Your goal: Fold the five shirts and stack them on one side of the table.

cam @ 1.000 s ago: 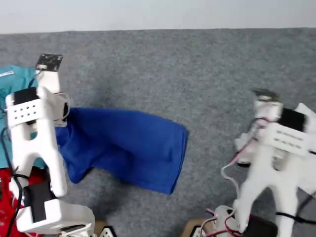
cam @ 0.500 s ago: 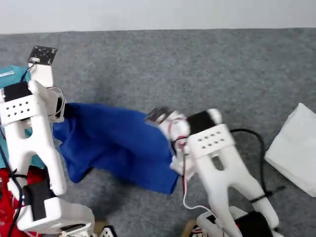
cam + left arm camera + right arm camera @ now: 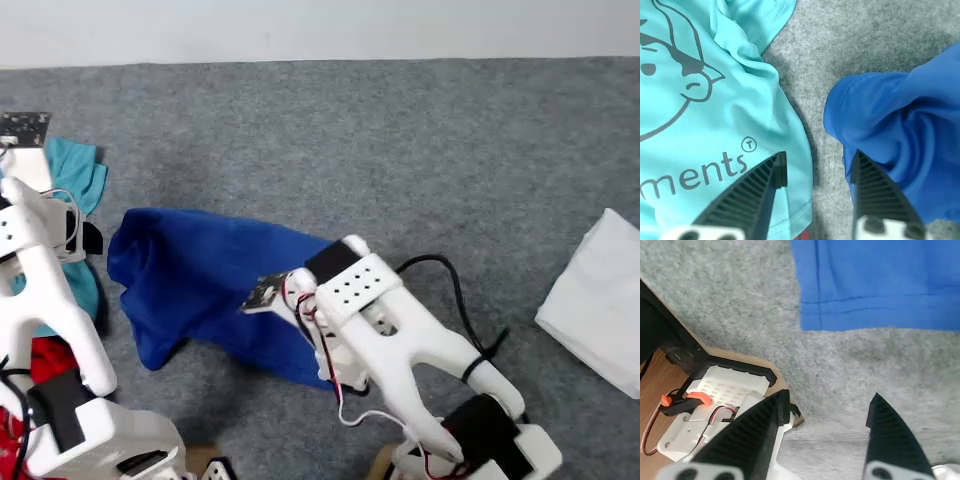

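Observation:
A blue shirt [image 3: 200, 275] lies crumpled on the grey mat, left of centre. Beside its left end, my left gripper [image 3: 819, 162] hangs open over the strip of mat between the teal printed shirt [image 3: 700, 115] and a blue fold [image 3: 890, 115]. It holds nothing. My right arm [image 3: 370, 315] reaches across the blue shirt's near right part. My right gripper [image 3: 830, 402] is open and empty over bare mat, just off the blue shirt's stitched hem [image 3: 875, 305]. The teal shirt [image 3: 78, 170] and a red shirt [image 3: 40, 358] lie at the left edge.
A folded white cloth [image 3: 600, 300] rests at the right edge of the mat. The arm bases [image 3: 110, 440] stand along the near edge. A white base with wires [image 3: 715, 400] and the wooden table edge [image 3: 660, 390] sit close to the right gripper.
The right arm has swung from the right side across to the blue shirt's near edge. The left arm has drawn back to the left, uncovering the shirt's left end and more teal shirt.

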Robot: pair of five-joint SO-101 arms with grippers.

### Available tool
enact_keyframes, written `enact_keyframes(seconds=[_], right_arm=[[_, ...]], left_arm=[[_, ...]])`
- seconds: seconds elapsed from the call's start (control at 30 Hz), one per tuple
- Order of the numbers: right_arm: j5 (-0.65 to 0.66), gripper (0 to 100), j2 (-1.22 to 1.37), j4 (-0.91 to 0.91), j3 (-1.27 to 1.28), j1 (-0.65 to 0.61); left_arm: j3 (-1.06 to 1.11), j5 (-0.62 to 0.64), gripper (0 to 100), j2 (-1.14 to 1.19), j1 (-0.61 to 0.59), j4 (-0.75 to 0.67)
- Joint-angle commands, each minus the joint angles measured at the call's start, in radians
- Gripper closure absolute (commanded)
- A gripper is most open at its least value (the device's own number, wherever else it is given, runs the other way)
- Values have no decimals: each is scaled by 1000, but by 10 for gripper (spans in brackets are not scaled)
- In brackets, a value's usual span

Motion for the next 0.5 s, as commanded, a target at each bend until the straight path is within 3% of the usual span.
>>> enact_keyframes(seconds=[0.0, 0.2, 0.47], right_arm=[[0, 737, -1, -22, -58, -64], [-52, 737, 12, -122, -44, -150], [-57, 737, 162, -278, 0, -150]], left_arm=[[-2, 6, 783, -5, -5, -40], [70, 11, 783, -6, -6, -92], [88, 6, 783, -6, -9, -89]])
